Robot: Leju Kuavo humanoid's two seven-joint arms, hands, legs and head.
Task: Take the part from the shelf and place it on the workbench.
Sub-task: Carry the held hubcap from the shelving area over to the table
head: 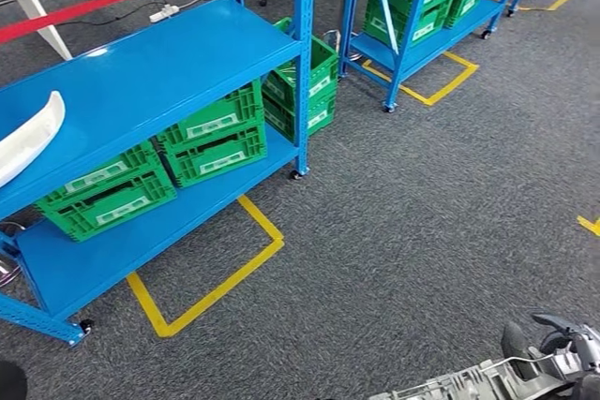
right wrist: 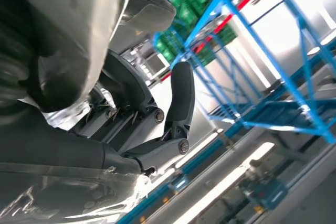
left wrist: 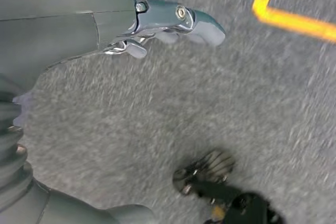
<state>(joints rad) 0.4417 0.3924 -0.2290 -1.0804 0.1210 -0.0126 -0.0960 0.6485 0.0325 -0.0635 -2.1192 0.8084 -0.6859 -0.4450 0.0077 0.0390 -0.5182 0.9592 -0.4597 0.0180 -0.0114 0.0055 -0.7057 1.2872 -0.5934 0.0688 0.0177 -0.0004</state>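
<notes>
One silver part [head: 459, 383] in right hand [head: 566, 348]; four green crates [head: 212, 133] on shelf [head: 142, 72]

blue shelf [head: 142, 81] | top: white part [head: 28, 138] | lower: green crates [head: 212, 142] | on grey carpet [head: 425, 231]

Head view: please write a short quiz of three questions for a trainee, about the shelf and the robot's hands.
1. True or false: the green plastic crates stand on the top board of the blue metal shelf.
2. What lies at the top board's left end? A) white curved piece B) red box C) roll of tape
3. Which hand holds the silver-grey flat metal part?
Key: 1 false, they stand on the lower board; 2 A; 3 the right hand.
</notes>
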